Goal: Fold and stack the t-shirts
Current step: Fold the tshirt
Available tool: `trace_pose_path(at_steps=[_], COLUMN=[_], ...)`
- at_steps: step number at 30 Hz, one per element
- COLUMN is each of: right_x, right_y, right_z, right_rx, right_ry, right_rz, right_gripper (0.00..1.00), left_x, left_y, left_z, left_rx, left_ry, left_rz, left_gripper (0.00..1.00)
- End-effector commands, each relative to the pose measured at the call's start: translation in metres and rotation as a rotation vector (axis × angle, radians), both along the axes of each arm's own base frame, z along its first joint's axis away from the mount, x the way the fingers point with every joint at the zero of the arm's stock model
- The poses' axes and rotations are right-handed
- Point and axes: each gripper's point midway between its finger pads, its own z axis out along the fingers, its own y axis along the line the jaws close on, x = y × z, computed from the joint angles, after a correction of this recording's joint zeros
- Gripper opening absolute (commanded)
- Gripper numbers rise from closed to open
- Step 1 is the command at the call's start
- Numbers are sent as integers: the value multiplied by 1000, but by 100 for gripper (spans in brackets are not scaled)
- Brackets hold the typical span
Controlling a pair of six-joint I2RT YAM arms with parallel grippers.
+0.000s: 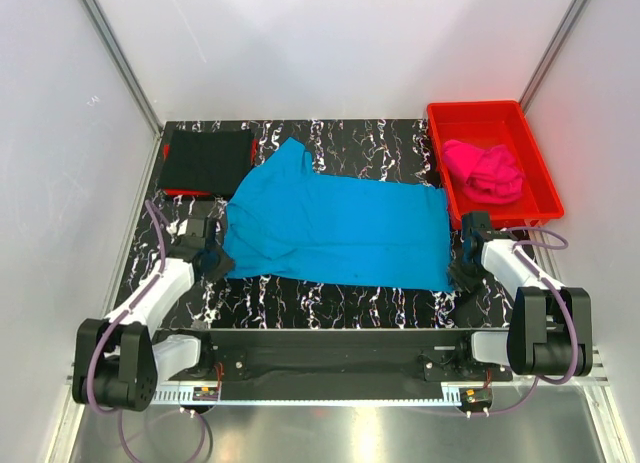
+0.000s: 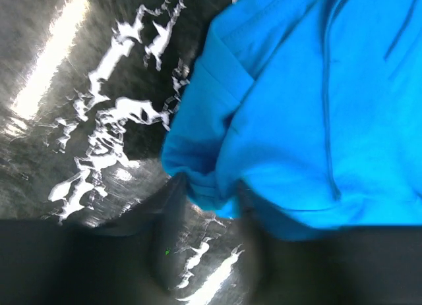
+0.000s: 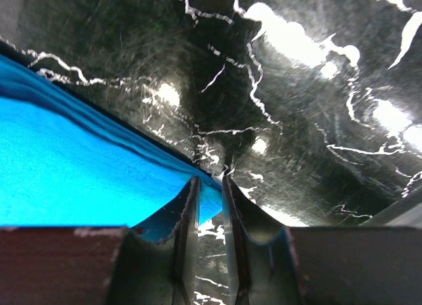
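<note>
The turquoise-blue t-shirt (image 1: 335, 228) lies spread flat across the middle of the black marbled table. The black t-shirt (image 1: 207, 160) is a folded square at the back left. The pink t-shirt (image 1: 485, 170) lies crumpled in the red bin. My left gripper (image 1: 207, 251) is at the blue shirt's left edge. In the blurred left wrist view its jaws stand apart (image 2: 211, 186) with a bunched fold of blue cloth (image 2: 297, 120) at the tips. My right gripper (image 1: 465, 268) is at the shirt's near right corner, jaws (image 3: 210, 180) nearly closed on the hem corner (image 3: 79, 180).
The red plastic bin (image 1: 470, 108) stands at the back right corner. White walls with metal frame rails close in the table on three sides. A thin red edge (image 1: 175, 193) shows under the black square's near side.
</note>
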Motion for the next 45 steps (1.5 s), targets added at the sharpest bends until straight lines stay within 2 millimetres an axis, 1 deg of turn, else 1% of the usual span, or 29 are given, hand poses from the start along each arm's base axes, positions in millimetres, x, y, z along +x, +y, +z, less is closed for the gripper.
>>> trace_pose_path(at_steps=[1,2,3,5,8,12,14,15,17,18,19,20,21,23,24,26,27,28,30,31,32,33,34,35,36,37,39,43,45], right_x=[4,3,3,3,2,2,1,0,-1,-1,-1,-2,-1,1,4,9,17,16,25,28,31,32,35,35,33,34,35,33,30], right_y=[-21,-22,-23,-24,-25,-31,-31,-31,-33,-33,-33,-33,-33,-29,-26,-20,-20,-19,-12,-8,2,7,11,18,20,21,23,32,30], right_z=[4,4,4,5,6,9,10,11,12,12,12,13,14,16,18,26,38,47,64,72,75,76,76,74,68,64,54,31,22], right_rx=[-111,-115,-124,-130,-137,-164,-167,-167,-174,-175,-174,-175,-177,-155,-138,-105,-106,-105,-69,-48,6,30,49,76,83,87,101,148,135], right_ry=[-8,0,-1,-3,0,-1,-2,-2,2,0,-2,-3,-8,-21,-33,-60,-92,-103,-158,-193,-214,-224,-237,-238,-225,-221,-218,-159,-122], right_rz=[-43,-44,-49,-52,-54,-77,-79,-84,-89,-91,-91,-94,-92,-73,-60,-20,-19,-7,7,13,22,24,29,32,31,31,33,55,46], right_gripper=[27,27,27,27,27,27,27,27,26,26,26,26,26,26,26,25,25,25,25,25,25,25,24,24,24,23,23,22,23], left_x=[22,23,25,27,29,37,44,43,46,43,43,43,41,41,42,42,43,42,40,39,40,34,31,33,32,24,26,25,22], left_y=[14,19,20,22,24,29,30,30,30,30,30,29,29,29,30,35,36,39,39,36,32,30,24,21,18,13,12,21,25], left_z=[10,10,10,11,11,26,34,30,30,24,22,21,20,24,31,45,54,59,66,64,62,53,46,44,39,27,27,31,32], left_rx=[90,117,131,148,165,194,202,206,212,214,213,209,208,212,215,239,246,256,251,231,211,194,158,138,121,92,85,127,144], left_ry=[-51,-45,-27,-12,2,-23,-40,-14,3,32,42,48,58,62,47,33,9,-4,-34,-37,-51,-35,-26,-45,-49,-29,-56,-57,-47], left_rz=[17,13,10,-6,-13,2,2,0,-2,-7,-7,-12,-16,-19,-19,-11,-3,5,11,11,9,7,8,8,7,-8,-9,19,31], left_gripper=[27,21,8,0,0,0,4,5,7,9,15,30,38,54,56,58,60,61,62,62,62,62,60,59,58,56,55,54,56])
